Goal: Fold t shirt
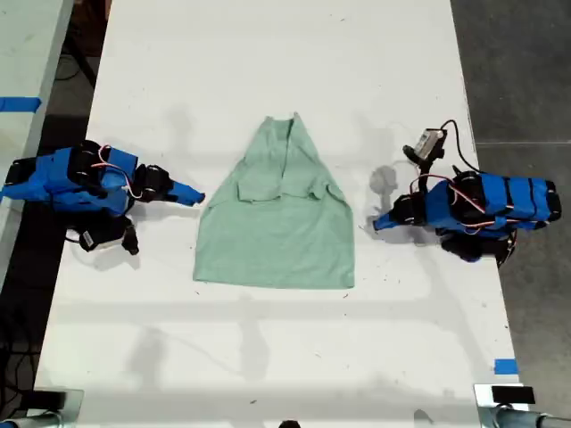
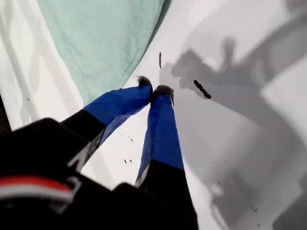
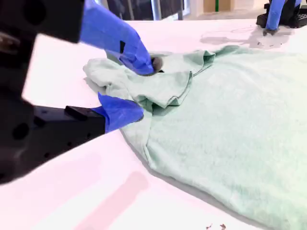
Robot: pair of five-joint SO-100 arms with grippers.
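The t shirt (image 1: 277, 232) lies flat in the middle of the white tabletop (image 1: 268, 357), well clear of all its edges. Its hem is toward the tabletop edge at the exterior view's bottom, and its narrow collar end points at the opposite edge. Both sleeves are folded in over the chest, so the cloth tapers from a wide hem to a narrow top. My first hand (image 1: 376, 223) rests low over the tabletop just beside the shirt's side edge, on the exterior view's right. Its two blue fingers are pressed tip to tip with nothing between them, and its wrist view shows the tips on bare tabletop short of the cloth. My second hand (image 1: 194, 196) sits at the shirt's other side edge, on the exterior view's left. Its wrist view shows the fingers (image 3: 125, 111) spread apart, level with the folded sleeve. They grip nothing that I can see, and I cannot tell whether a fingertip touches the cloth.
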